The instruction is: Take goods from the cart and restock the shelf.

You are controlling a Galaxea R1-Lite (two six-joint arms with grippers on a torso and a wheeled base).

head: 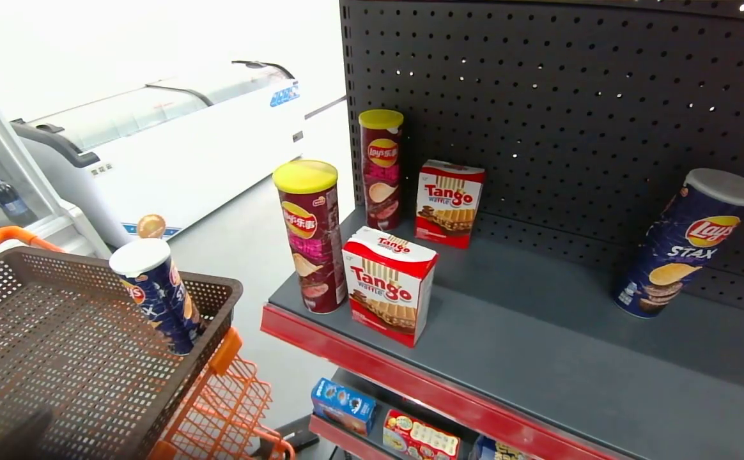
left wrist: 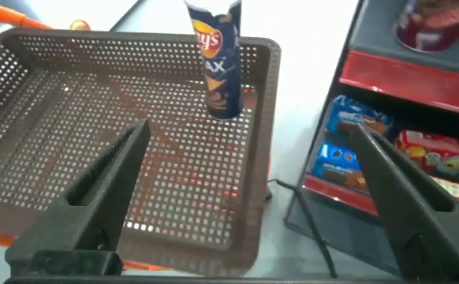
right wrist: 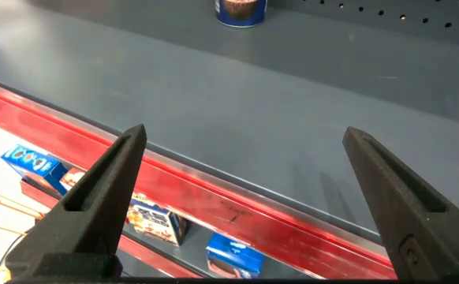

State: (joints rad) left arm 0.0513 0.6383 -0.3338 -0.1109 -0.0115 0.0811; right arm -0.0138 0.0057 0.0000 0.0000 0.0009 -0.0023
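Blue chip can (left wrist: 217,71) in basket (left wrist: 72,79) corner, ahead of spread left gripper (left wrist: 247,134)

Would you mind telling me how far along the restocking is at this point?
Done: a blue can stands on the shelf. In hand: nothing; the left tool and right tool are open, empty. Left: a second blue can waits in the cart basket.

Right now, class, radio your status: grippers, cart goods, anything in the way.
Left gripper open above brown perforated basket. Right gripper open over grey shelf. One blue cylindrical chip can standing in basket corner. Nothing blocking it.
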